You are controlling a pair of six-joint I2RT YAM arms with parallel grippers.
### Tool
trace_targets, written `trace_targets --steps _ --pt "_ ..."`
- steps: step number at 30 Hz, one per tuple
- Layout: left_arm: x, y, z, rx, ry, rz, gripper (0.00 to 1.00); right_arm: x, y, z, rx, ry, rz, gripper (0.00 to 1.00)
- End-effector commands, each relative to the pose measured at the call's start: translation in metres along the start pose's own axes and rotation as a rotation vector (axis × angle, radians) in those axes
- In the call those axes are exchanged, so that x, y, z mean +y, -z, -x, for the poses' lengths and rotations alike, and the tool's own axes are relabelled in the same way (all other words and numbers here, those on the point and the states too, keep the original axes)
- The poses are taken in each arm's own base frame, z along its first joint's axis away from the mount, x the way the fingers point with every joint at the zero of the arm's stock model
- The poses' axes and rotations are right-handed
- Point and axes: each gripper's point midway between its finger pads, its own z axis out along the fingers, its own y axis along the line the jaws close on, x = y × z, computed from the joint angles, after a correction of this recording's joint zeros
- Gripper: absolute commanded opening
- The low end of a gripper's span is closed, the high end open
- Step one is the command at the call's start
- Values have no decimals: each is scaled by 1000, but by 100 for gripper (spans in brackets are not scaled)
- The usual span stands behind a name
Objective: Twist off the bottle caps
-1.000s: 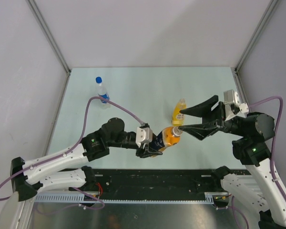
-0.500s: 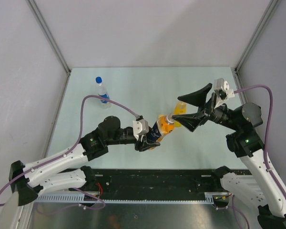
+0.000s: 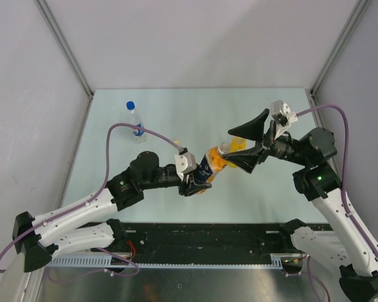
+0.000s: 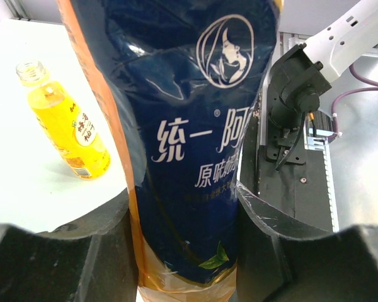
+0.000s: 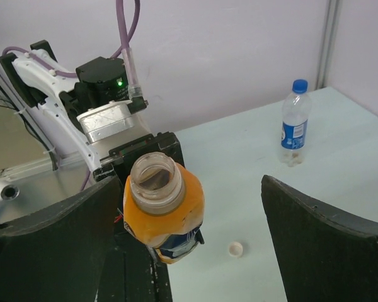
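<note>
Left gripper [image 4: 183,195]: clamped around the dark label of the orange bottle [image 5: 167,217], holding it tilted with the neck toward the right arm.
Right gripper [image 3: 228,146]: fingers spread wide, one on each side of the orange bottle's neck, touching nothing.
Bottle mouth [image 5: 152,176]: open and capless, lying between the spread fingers of the right gripper.
White cap [image 5: 236,250]: loose on the table [image 3: 176,113], near the orange bottle and clear of both grippers.
Yellow juice bottle [image 4: 66,129]: upright just beside the orange bottle, its mouth open too; its cap is not in view.
Water bottle [image 5: 294,123]: upright, well apart from the orange bottle, with the blue cap [image 5: 299,85] on top.
Step in hand: the right gripper is coming in to this bottle, so the likely job is to close it around the neck.
Doing it well: bring the orange bottle upright before letting go, since the juice sits high and the mouth is open. Bring the right fingers in around the neck and close them. Set the bottle down clear of the yellow juice bottle and the white cap.
</note>
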Motion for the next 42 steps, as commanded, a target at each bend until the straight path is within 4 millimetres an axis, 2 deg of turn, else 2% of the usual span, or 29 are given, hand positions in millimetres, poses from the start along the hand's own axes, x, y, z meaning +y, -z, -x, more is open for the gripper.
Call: trace_targets --steps 1,10,14,16,21,23,26,29,31,32,34,36,38,42 --pt "-2 -2 20 -64 -8 -21 0 8 -4 8 -15 -2 53 97" --pt "-8 -4 20 -59 5 -62 0 12 -11 8 -14 -48 104 81" --pt "-10 -5 20 -59 7 -74 0 15 -13 2 3 -51 115 69" --pt "-10 -5 20 -59 8 -76 0 15 -14 0 10 -51 122 56" --pt "-12 -4 22 -63 7 -81 0 17 -14 -2 18 -47 127 8" --pt "-11 -4 22 -64 8 -78 0 17 -13 -2 15 -42 124 2" --pt "-11 -2 23 -70 7 -71 2 19 -13 -1 14 -35 126 0" --pt "-8 -1 24 -72 6 -49 10 17 -12 -3 18 -32 115 0" --pt "-6 -1 24 -72 7 -41 20 17 -12 -3 19 -34 108 0" --pt "-6 -1 24 -71 7 -39 32 17 -12 -4 20 -34 108 0" --pt "-7 -2 24 -71 28 -39 66 17 -12 -3 19 -32 102 0" --pt "-7 -2 23 -69 34 -40 88 15 -11 -4 21 -29 92 0" --pt "-7 -2 23 -68 36 -41 96 14 -11 -4 19 -24 82 0" --pt "-6 -3 23 -66 37 -41 99 12 -10 -5 23 -21 73 0"
